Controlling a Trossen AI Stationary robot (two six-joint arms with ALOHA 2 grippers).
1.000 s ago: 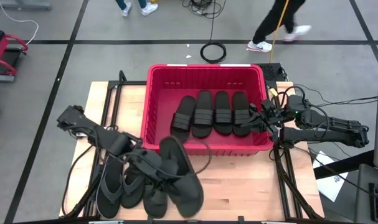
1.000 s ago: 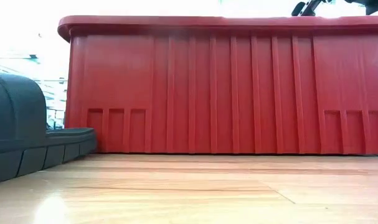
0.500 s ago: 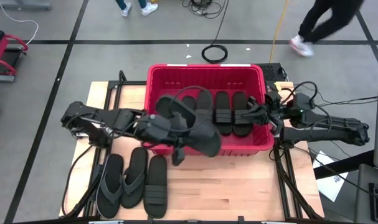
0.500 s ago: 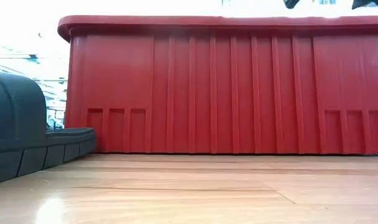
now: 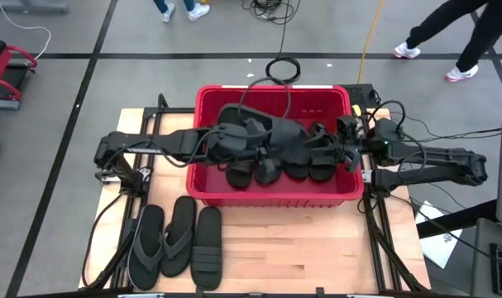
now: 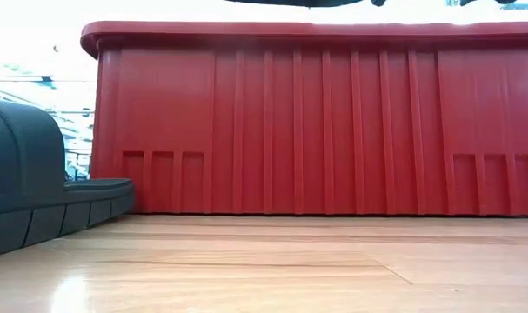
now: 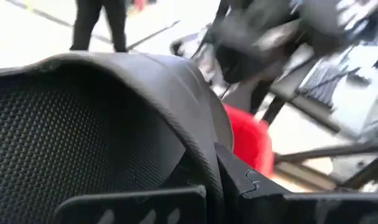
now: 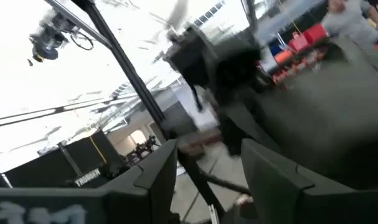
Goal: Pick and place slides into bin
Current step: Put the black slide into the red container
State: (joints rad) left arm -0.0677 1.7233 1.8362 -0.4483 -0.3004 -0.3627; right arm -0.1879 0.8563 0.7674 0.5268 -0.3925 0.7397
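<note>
The red bin [image 5: 203, 124] stands at the table's far middle, with several black slides [image 5: 310, 168] lying flat on its floor. My left gripper [image 5: 263, 142] reaches over the bin from the left, shut on a dark slide [image 5: 290, 139] whose textured sole [image 7: 76, 137] fills the left wrist view. My right gripper [image 5: 340, 147] hovers open at the bin's right wall, fingers [image 8: 152, 174] apart with nothing between them. Three more slides [image 5: 178, 240] lie side by side on the table near the front left. My left gripper holds the dark slide by an edge of its strap, pinched between the two fingers [image 7: 254, 186]. The fingers come roughly level from the table's left. The slide sticks out beyond them toward the right, lifted clear above the slides in the bin.
The bin's near wall [image 6: 316, 122] fills the low view, with a slide [image 6: 20, 174] at its left. Bare wood lies in front of the bin [image 5: 317, 248]. Cables run along the right arm [image 5: 432, 161]. People walk on the floor beyond the table [image 5: 466, 33].
My left gripper has carried the dark slide from above the table's near left, up and toward the far right, until it hangs over the bin's middle. The arm has swung out straight across the bin's left wall. The three slides on the table have stayed put.
</note>
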